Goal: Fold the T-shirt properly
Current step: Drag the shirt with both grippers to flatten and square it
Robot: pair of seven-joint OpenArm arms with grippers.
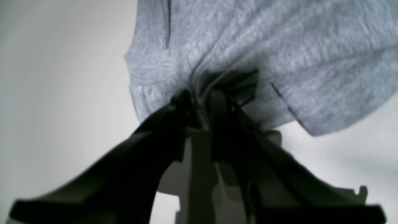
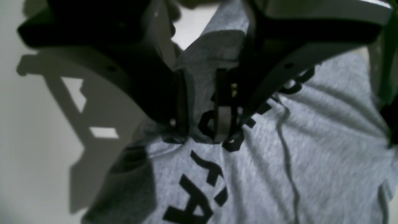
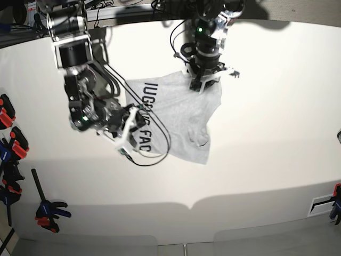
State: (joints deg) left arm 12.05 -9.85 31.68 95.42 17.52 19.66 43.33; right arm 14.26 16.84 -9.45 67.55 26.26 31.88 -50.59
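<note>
**Soft grey cloth, pinched at one edge**

I am holding the T-shirt with my left jaws, and it is lying partly spread on the white desk, lettering up. My left jaws are pinching a bunched edge at 12 o'clock of the cloth; my right jaws are part open over the cloth at 9 o'clock. The cloth looks light and limp, so it is sagging and wrinkling. I judge hems and corners the best places to hold.

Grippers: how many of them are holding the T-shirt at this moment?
1. The left gripper pinches a plain grey edge of the T-shirt; the right gripper is part open over the black lettering.
</note>
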